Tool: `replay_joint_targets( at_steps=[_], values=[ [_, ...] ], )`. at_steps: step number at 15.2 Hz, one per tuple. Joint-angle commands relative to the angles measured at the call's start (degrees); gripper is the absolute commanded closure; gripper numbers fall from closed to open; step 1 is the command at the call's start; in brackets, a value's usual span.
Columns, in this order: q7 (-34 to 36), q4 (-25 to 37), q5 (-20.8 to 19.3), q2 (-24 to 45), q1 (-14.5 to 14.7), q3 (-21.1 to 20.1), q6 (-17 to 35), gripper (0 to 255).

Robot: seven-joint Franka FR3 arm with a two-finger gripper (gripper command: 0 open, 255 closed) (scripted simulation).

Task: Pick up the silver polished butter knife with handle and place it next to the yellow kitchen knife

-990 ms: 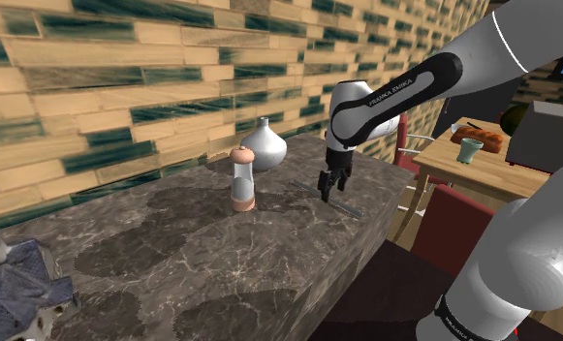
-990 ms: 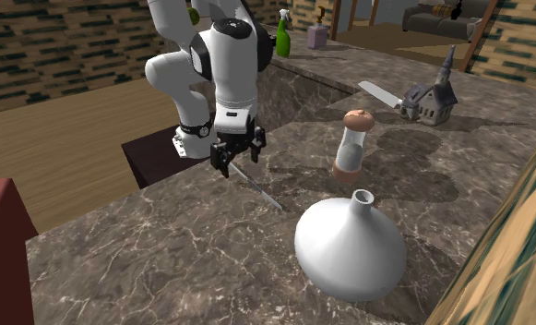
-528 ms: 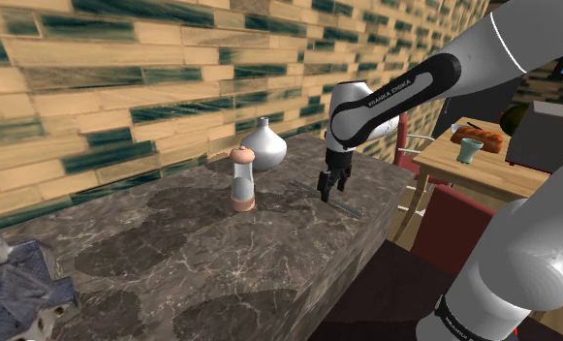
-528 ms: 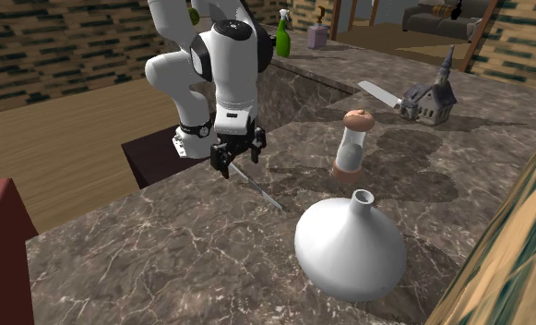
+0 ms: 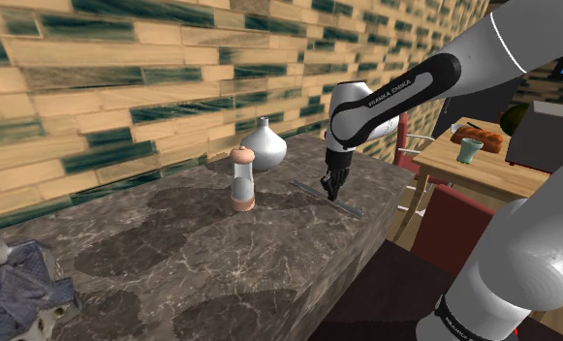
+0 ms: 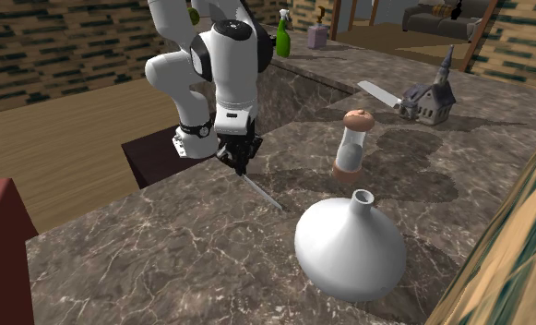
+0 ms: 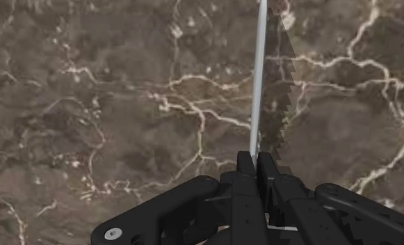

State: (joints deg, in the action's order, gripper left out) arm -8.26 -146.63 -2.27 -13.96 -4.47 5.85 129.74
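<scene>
Butter knife (image 7: pixel 259 83) is clamped in your gripper (image 7: pixel 256 163), fingers closed on it, at the dark marbled counter (image 5: pixel 221 271). The arm (image 5: pixel 390 94) reads "FRANKA EMIKA". A brick wall (image 5: pixel 105 87) stands behind.

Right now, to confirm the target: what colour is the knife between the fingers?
The butter knife is plain silver-grey, clearest in the wrist view.

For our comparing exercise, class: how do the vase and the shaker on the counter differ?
The vase is all white; the shaker has a peach cap and base with a pale middle. The vase is broad-bellied with a narrow open neck; the shaker is slim and capped. Both stand upright on the marble counter.
</scene>
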Motion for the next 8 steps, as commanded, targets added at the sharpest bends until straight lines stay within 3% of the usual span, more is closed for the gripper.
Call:
replay_joint_targets(
  at_steps=[1,8],
  values=[
    [0.0,0.0,0.0,0.0,0.0,0.0,0.0,255],
    [0.1,2.3,-0.1,-3.0,0.0,-0.2,-5.3,255]
  ],
)
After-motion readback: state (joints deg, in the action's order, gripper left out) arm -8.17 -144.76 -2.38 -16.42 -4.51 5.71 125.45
